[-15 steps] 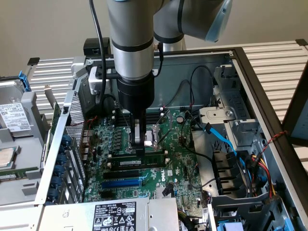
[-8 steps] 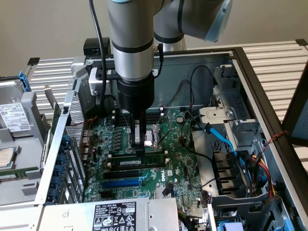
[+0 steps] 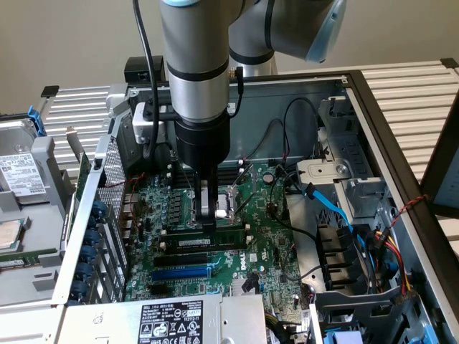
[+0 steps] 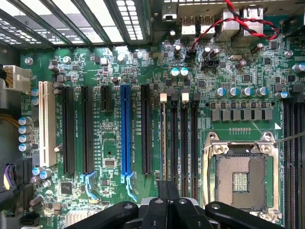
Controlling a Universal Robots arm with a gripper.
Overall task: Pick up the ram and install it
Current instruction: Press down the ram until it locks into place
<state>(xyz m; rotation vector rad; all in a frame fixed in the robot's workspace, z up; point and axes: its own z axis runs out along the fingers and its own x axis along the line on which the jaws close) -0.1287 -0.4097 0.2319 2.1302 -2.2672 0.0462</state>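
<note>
While the hand [image 3: 209,215] presses, the ram [image 3: 212,236] stands upright, lengthwise along its slot.

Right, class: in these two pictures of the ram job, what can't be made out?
Exterior view: whether the gripper touches the ram; its tips hide the contact.
Exterior view: the ram's sticker print, too small.
Wrist view: the memory slots' near ends, covered by the gripper.

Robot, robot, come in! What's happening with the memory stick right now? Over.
Pincer shut, down over the big green motherboard. Long green ram stick standing in a black slot just under it. Nothing blocking.
</note>
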